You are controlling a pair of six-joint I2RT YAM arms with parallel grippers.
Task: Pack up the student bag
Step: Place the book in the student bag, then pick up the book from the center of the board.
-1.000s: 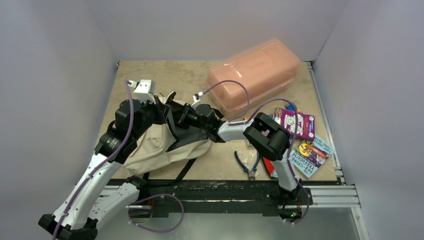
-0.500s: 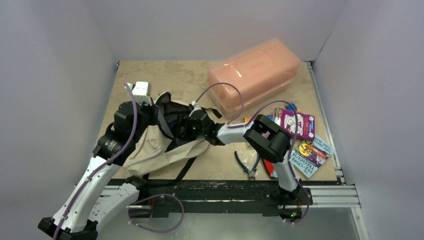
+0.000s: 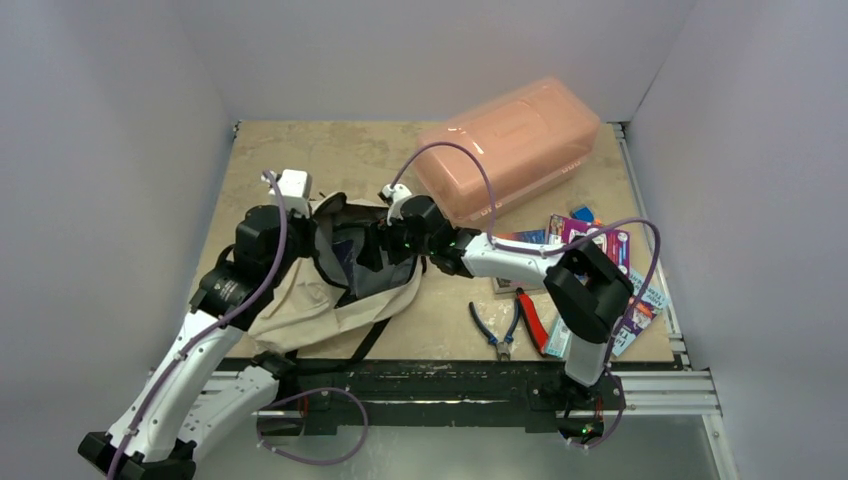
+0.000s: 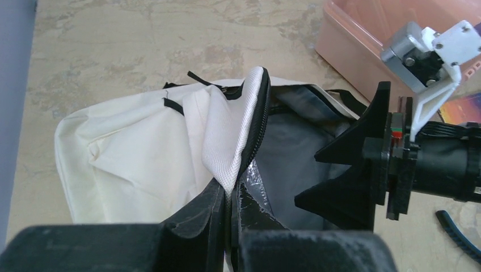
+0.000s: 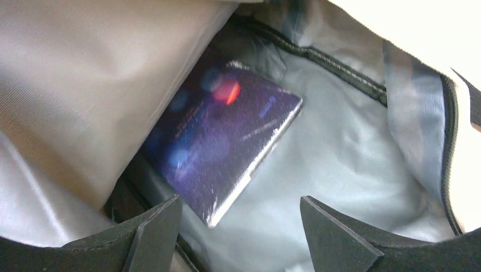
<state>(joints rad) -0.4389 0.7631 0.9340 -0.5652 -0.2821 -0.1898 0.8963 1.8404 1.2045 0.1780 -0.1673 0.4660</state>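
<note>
**A:** Where is the student bag (image 3: 320, 305)?

**B:** Slumped on the left half of the table (image 3: 330, 150), mouth turned to the right. The left gripper (image 4: 228, 195) is clenched on its zip rim, lifting the mouth open.

**A:** And the right gripper (image 5: 239, 209)?

**B:** At the mouth, jaws spread, grasping nothing. A dark purple book (image 5: 221, 141) lies inside on the grey lining. It's plain to see, with one edge tucked under a fold of the bag.

**A:** What's the best move now?

**B:** I'd draw the right arm straight back through the opening, clear of the zip, with the left holding the rim high. Then it can go for the books (image 3: 600, 245) on the right.
</note>
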